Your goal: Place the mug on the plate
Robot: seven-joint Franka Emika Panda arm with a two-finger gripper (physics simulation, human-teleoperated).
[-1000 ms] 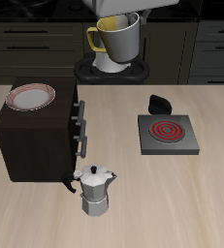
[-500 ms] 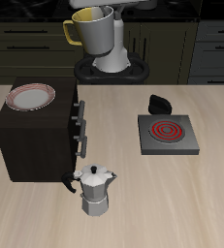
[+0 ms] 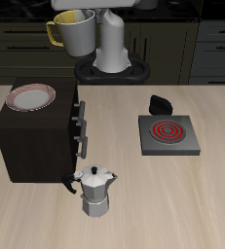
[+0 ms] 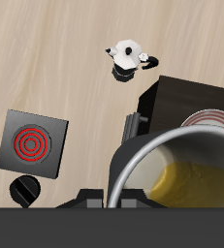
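Exterior view: the mug [image 3: 74, 32] hangs high above the counter's [image 3: 182, 204] back edge, upright, handle at 9 o'clock, its olive-yellow inside holding nothing I can see. The tool is closed on the mug. The plate [image 3: 32, 96] lies bare on the dark cabinet [image 3: 36, 141], at 7 o'clock from the mug. The moka pot [image 3: 94, 191] stands near the front; the hob [image 3: 167, 135] sits at 3 o'clock from the cabinet.

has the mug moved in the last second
Yes. The mug, carried high by the gripper, has shifted sideways from above the robot base toward the plate on the dark cabinet.
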